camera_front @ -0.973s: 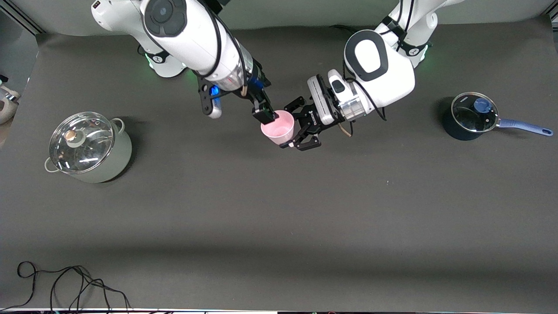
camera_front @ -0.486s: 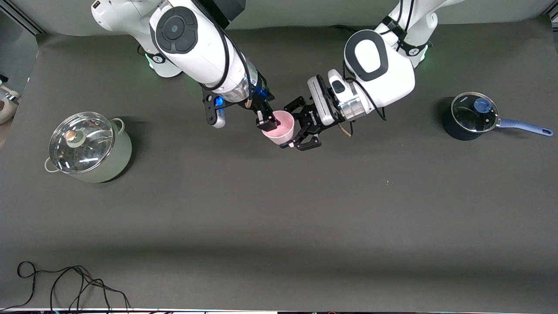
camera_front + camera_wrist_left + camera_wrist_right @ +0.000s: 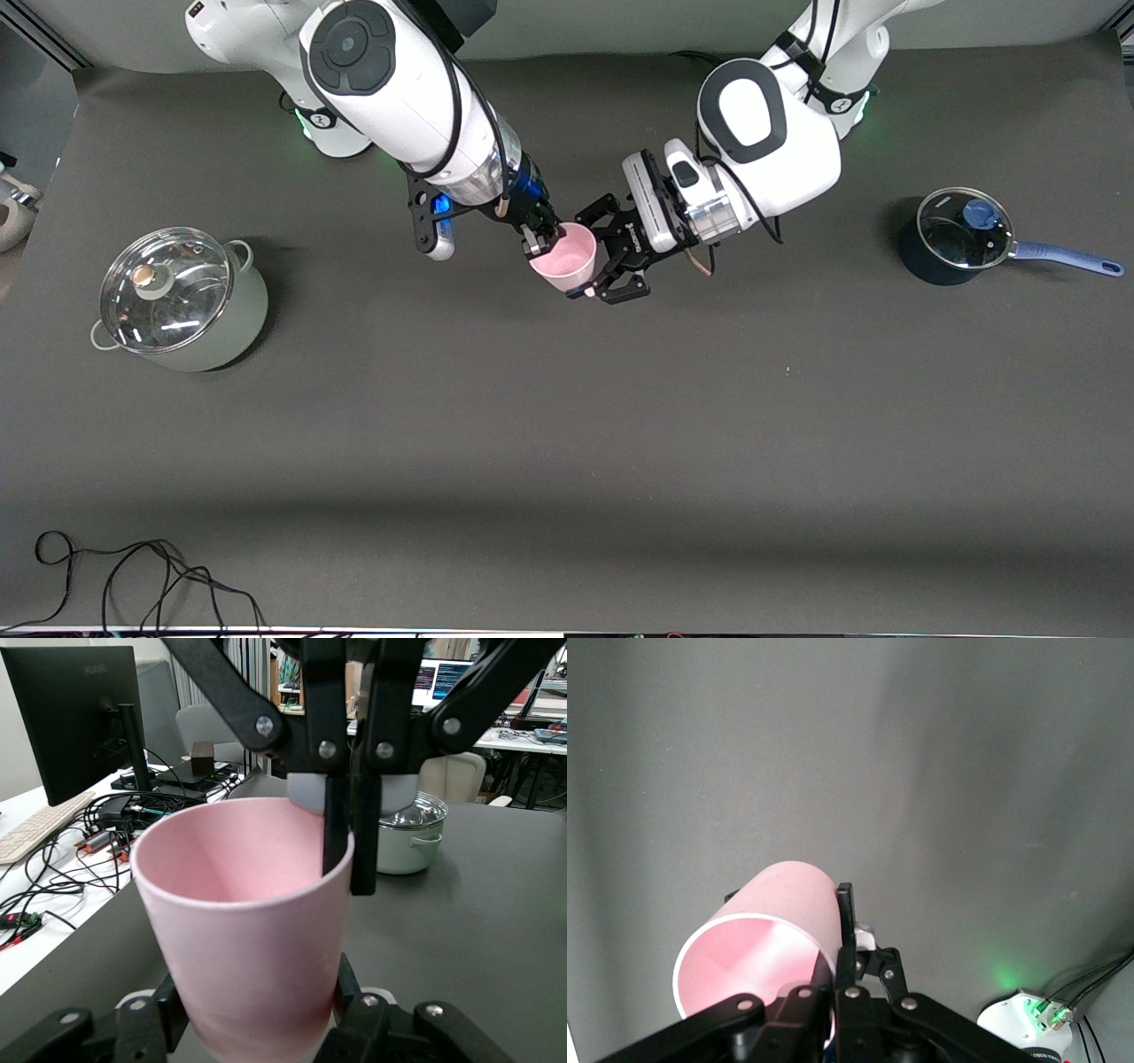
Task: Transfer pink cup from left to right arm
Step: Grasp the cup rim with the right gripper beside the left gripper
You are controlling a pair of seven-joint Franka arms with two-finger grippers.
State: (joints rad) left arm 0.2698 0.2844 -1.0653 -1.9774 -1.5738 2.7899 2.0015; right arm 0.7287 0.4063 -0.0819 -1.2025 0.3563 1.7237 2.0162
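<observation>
The surface (image 3: 567, 425) is a dark grey mat. Toward the right arm's end stands a pale green pot (image 3: 182, 301) with a glass lid, and toward the left arm's end a dark blue saucepan (image 3: 961, 235) with a glass lid and a blue handle. A loose black cable (image 3: 151, 576) lies at the edge nearest the front camera, on the pot's end.

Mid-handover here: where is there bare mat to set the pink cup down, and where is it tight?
The widest bare mat lies nearer the front camera than the pink cup, between the steel pot and the blue saucepan. Cables clutter the near corner at the right arm's end. Tightest is around the cup, where the left hand and right hand both grip it.
</observation>
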